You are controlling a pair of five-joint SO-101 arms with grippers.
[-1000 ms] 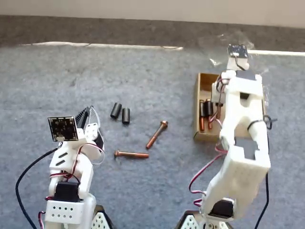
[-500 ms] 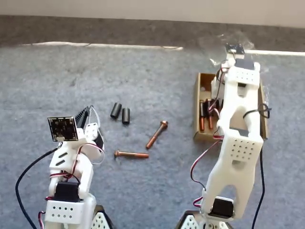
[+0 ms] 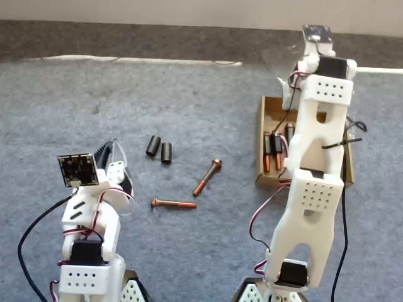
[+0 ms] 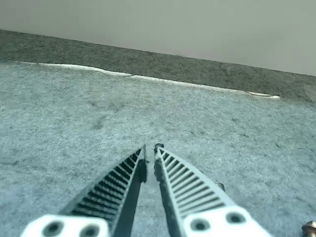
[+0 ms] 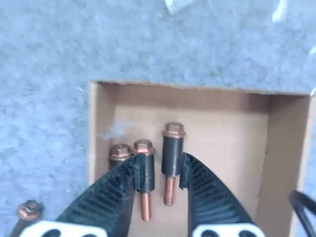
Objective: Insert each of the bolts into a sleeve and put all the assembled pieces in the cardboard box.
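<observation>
Grey felt covers the bench (image 3: 208, 94). At lower left of the high view sits the left tool (image 3: 108, 152), which its own wrist view shows clenched, gripping nothing. At centre lie two black sleeves (image 3: 166, 153) side by side, with two loose bolts (image 3: 173, 203) just below. At right, the cardboard box (image 3: 259, 135) holds three assembled pieces (image 5: 173, 150). The right tool (image 5: 160, 160) hangs released over them, and its arm hides part of the box.

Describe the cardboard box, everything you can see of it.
The cardboard box is a shallow, open-topped rectangle of plain brown card, sitting flat on the grey carpet. Three assembled pieces, copper-coloured bolts in black sleeves, lie side by side on its floor. The right arm hangs over it, hiding part of it in the high view, with its jaws open above the pieces.
</observation>
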